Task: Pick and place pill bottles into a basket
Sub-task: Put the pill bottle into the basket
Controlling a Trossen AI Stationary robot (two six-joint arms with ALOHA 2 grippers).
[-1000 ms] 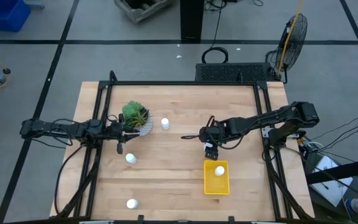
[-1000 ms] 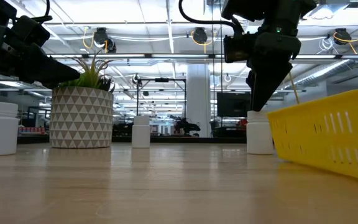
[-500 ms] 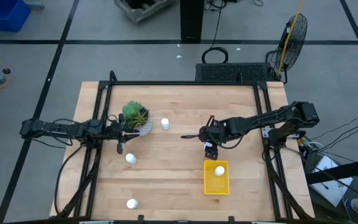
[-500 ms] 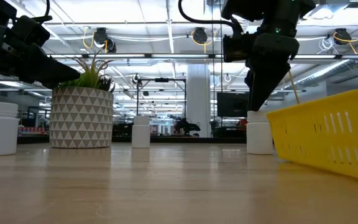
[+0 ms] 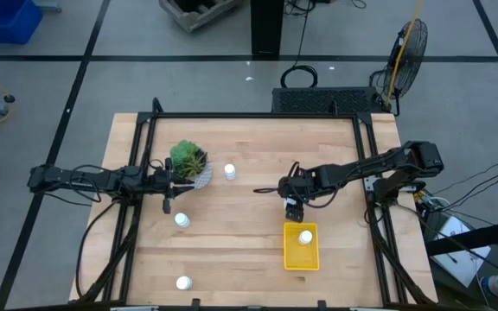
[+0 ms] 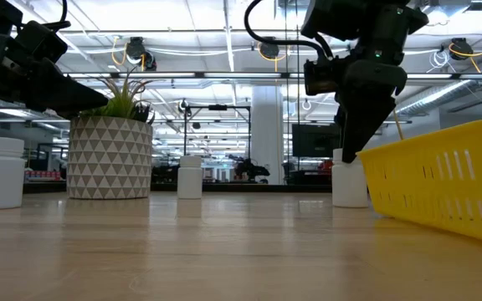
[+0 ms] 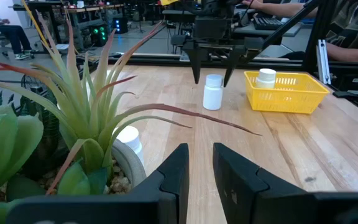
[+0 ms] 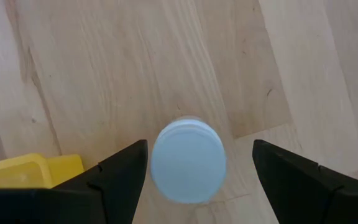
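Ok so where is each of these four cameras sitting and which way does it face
High view: overhead, straight down on the table; both arms show.
Low view: at tabletop height, level across; the right gripper hangs above a pill bottle beside the basket.
Left wrist view: behind the left gripper, slightly open, past the plant toward that bottle.
Right wrist view: straight down between open fingers onto the bottle's cap.
Shared: that bottle and the yellow basket appear in all four.

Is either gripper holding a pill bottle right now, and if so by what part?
No. The right gripper hangs open over an upright pill bottle, fingers either side without touching; the left gripper is slightly open and empty.
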